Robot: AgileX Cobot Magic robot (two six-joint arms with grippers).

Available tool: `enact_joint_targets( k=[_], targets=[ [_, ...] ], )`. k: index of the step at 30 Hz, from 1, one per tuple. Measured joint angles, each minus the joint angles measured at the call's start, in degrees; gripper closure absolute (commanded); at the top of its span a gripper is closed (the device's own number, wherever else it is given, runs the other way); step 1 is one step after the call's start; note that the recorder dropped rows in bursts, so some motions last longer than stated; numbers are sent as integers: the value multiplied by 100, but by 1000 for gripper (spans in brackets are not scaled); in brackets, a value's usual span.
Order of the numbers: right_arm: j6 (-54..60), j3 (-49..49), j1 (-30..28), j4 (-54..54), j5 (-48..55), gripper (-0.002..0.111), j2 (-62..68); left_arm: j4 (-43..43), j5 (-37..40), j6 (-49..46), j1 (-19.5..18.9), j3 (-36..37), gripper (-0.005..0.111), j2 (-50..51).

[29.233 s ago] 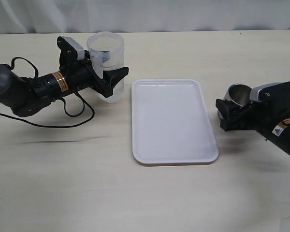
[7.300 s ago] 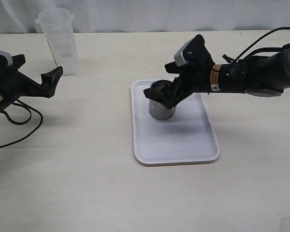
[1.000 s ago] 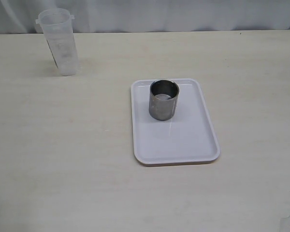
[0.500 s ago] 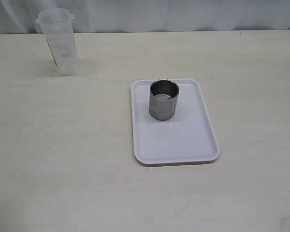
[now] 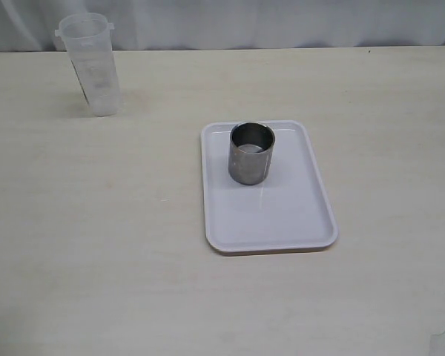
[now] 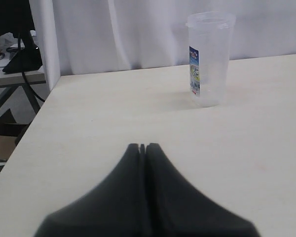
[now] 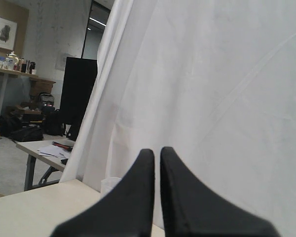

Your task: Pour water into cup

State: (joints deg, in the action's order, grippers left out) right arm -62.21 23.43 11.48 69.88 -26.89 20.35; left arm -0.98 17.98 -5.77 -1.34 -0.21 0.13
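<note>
My left gripper (image 6: 142,146), jaws pressed together and empty, hung over the desk (image 5: 96,245), facing the translucent beaker (image 5: 93,65) near its far left corner. My right gripper (image 7: 157,151) was likewise closed on nothing. The steel cup (image 5: 252,154) stood upright toward the far edge of the white tray (image 5: 282,222).

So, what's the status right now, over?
Left gripper shut, empty. Right gripper shut, empty. Cup upright on tray; beaker apart. Nothing in the way.
</note>
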Motion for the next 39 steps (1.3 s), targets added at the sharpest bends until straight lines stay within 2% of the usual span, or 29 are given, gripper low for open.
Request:
enact_joint_targets(
  k=[23, 26, 34, 39],
  targets=[
    [12, -141, 0, -209, 11, 104, -42, 0, 0, 0, 0, 0, 107, 0],
    [572, -407, 0, -780, 68, 104, -189, 0, 0, 0, 0, 0, 107, 0],
    [3189, -1304, 0, -3199, 90, 104, -783, 0, 0, 0, 0, 0, 107, 0],
    [4357, -1928, 0, -4422, 89, 104, -1262, 0, 0, 0, 0, 0, 107, 0]
  ],
)
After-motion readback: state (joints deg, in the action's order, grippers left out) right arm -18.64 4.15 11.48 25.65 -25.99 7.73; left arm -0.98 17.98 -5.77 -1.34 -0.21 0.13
